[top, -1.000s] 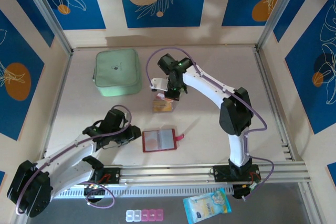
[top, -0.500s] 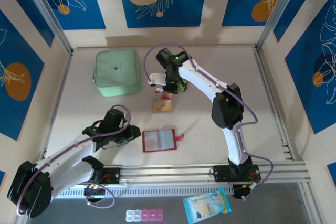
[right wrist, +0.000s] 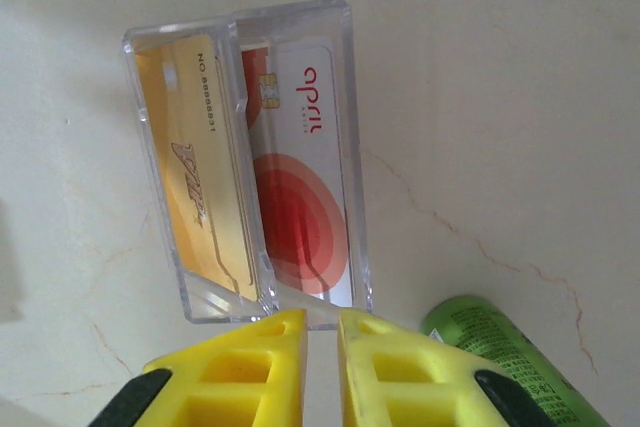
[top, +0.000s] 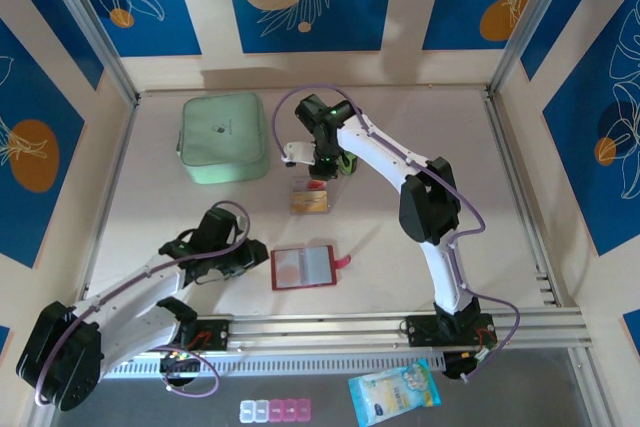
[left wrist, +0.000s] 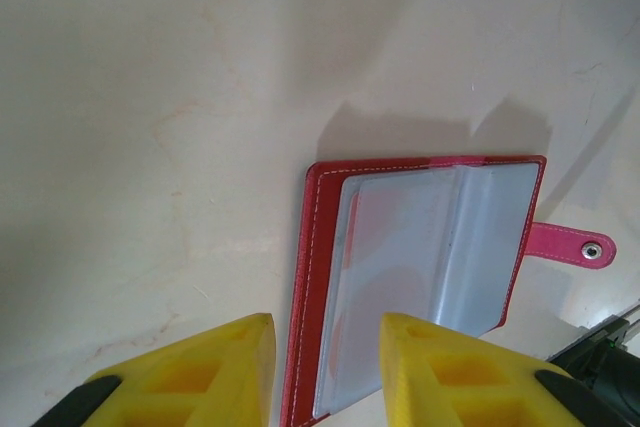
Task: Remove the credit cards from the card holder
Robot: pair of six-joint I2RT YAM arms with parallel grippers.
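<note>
1. Around the middle of the desk (top: 170, 217), the credit cards (top: 311, 199) lie side by side in a clear tray (right wrist: 345, 27). The orange-tan card (right wrist: 195, 177) fills one compartment and the white card with red rings (right wrist: 300, 187) the other.
2. Above the tray's far, right-hand end, the right claw (right wrist: 322, 325) is nearly clenched, with only a thin slit between its fingers. It does not nip the rim.
3. If it did, pulling away could drag or tip the light tray and spill both cards. A green cylinder (right wrist: 490, 347) just beside the claw could be bumped and roll.
4. By the near edge, mid-width, the card holder (left wrist: 430, 237) lies open. The left claw (left wrist: 325, 335) is released, its fingers apart over the holder's edge. Pressing carelessly could skid the holder across the smooth desk or fold it shut.
5. The tray is hard, glossy and thin-walled, and the cards are stiff and slick. The holder is red leather-look with pale stitching, greyish floppy sleeves and a pink snap tab (left wrist: 570, 245).
</note>
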